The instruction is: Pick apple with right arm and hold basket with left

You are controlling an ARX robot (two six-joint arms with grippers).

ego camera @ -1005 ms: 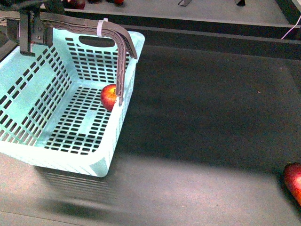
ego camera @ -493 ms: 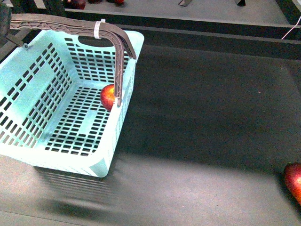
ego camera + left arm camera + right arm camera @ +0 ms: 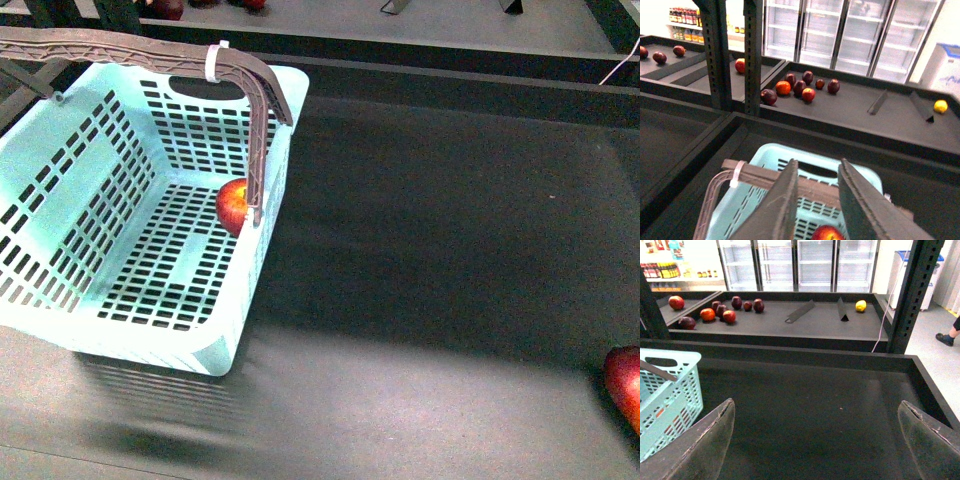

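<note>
The pale turquoise basket (image 3: 150, 150) stands on the left of the dark shelf, its brownish-purple handles (image 3: 130, 48) raised and bound by a white tie (image 3: 213, 60). A red apple (image 3: 232, 205) lies inside, against the basket's right wall. A second red apple (image 3: 625, 385) lies at the right edge of the front view. My left gripper (image 3: 816, 197) is open above the basket (image 3: 770, 155), with the inner apple (image 3: 827, 234) below it. My right gripper (image 3: 815, 440) is wide open and empty over bare shelf, right of the basket (image 3: 670, 390). Neither gripper shows in the front view.
A raised dark rim (image 3: 450, 70) bounds the shelf at the back. On the shelf behind lie several red and dark fruits (image 3: 800, 87) and a yellow fruit (image 3: 860, 305). Dark upright posts (image 3: 715, 55) stand at the far left, another (image 3: 912, 295) at the right.
My left gripper has moved up and left out of the front view, off the handle. The basket and its apple have barely shifted.
</note>
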